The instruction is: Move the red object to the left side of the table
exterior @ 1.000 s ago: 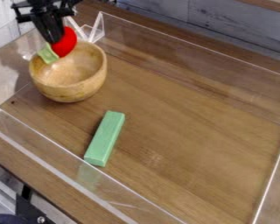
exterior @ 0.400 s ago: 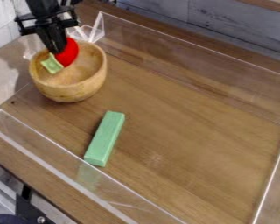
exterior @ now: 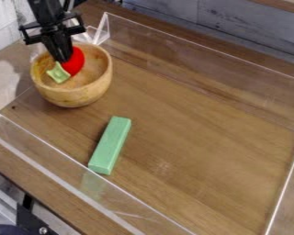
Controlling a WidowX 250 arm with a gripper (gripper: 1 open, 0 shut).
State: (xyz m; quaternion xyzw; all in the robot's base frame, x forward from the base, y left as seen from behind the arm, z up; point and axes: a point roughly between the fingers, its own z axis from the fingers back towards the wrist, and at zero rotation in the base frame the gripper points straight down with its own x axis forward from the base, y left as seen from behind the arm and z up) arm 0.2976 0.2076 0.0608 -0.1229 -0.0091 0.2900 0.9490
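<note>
The black gripper (exterior: 60, 57) points steeply down into the wooden bowl (exterior: 73, 84), its jaws pinched on the red toy (exterior: 73, 61), which sits inside the bowl against the far wall, just under the rim. A light green stem piece (exterior: 56, 74) sticks out from the toy toward the bowl's near left side. The bowl stands in the far left corner of the worktop (exterior: 198, 110), close to the clear plastic walls (exterior: 175, 41) that ring its edges. A long flat green block (exterior: 110, 144) lies on the worktop nearer the camera than the bowl and to its right, well apart from it, angled slightly.
</note>
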